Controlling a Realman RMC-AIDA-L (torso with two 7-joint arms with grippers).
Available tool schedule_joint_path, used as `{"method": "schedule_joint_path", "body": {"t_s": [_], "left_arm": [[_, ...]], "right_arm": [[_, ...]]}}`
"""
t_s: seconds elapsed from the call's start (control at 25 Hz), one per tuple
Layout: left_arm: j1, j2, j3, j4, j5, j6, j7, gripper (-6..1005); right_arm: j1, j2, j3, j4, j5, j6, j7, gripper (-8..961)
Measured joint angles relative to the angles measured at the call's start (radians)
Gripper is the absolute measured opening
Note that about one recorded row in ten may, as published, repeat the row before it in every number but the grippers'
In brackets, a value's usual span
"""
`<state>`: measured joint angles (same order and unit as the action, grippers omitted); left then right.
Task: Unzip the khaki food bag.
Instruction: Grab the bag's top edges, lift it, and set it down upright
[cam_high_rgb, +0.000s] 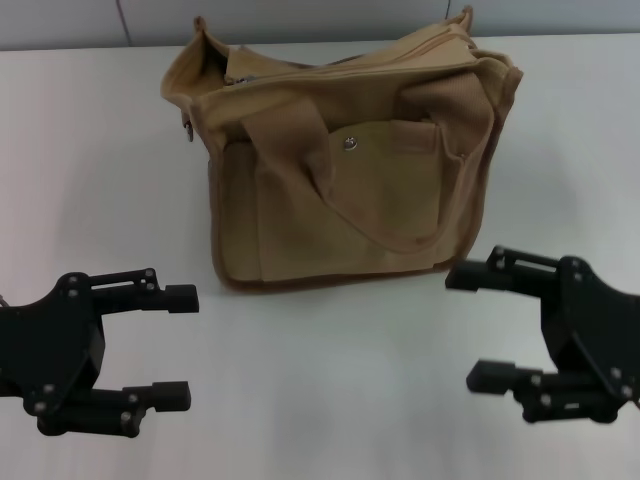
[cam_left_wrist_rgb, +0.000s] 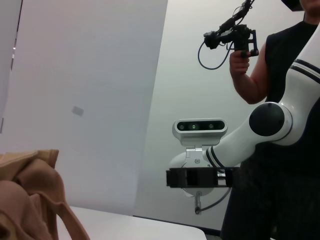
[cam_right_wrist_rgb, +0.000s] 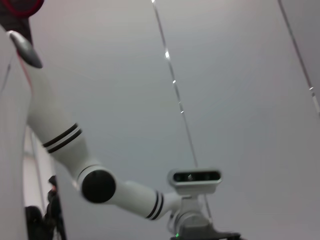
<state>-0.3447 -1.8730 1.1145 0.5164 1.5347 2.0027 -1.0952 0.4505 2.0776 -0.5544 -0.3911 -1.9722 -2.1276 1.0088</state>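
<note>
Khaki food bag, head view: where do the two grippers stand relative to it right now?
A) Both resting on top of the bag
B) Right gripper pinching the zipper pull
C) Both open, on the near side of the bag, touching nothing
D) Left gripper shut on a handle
C: the left gripper and right gripper sit open over the white table, apart from the khaki food bag.
</note>
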Motion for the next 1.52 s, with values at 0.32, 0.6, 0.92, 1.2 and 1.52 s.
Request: {"method": "schedule_joint_path", "body": {"t_s": [0.32,0.6,0.92,1.2,1.52], "left_arm": [[-0.013,-0.005,0.0,0.009,0.011,-0.006,-0.006,769],[-0.036,-0.016,-0.011,0.01,0.046,-0.021,-0.006,755],[-0.035,-0.019,-0.058,0.009,0.048,-0.046,-0.006,739],[0.019,-0.074,-0.132,0.024,0.049,-0.268,0.009,725],[0.045,-0.194,-0.223,0.05,0.042,-0.43,0.139,709]], "right_arm": [[0.003,0.001,-0.092,-0.002,-0.001,0.02,-0.004,775],[0.009,0.004,-0.103,0.002,-0.001,0.045,-0.004,774],[0.008,0.006,-0.102,0.004,0.006,0.082,-0.004,774],[-0.001,0.007,-0.098,0.004,0.008,0.108,-0.004,773],[0.0,0.006,-0.096,0.029,0.01,0.145,-0.004,772]]}}
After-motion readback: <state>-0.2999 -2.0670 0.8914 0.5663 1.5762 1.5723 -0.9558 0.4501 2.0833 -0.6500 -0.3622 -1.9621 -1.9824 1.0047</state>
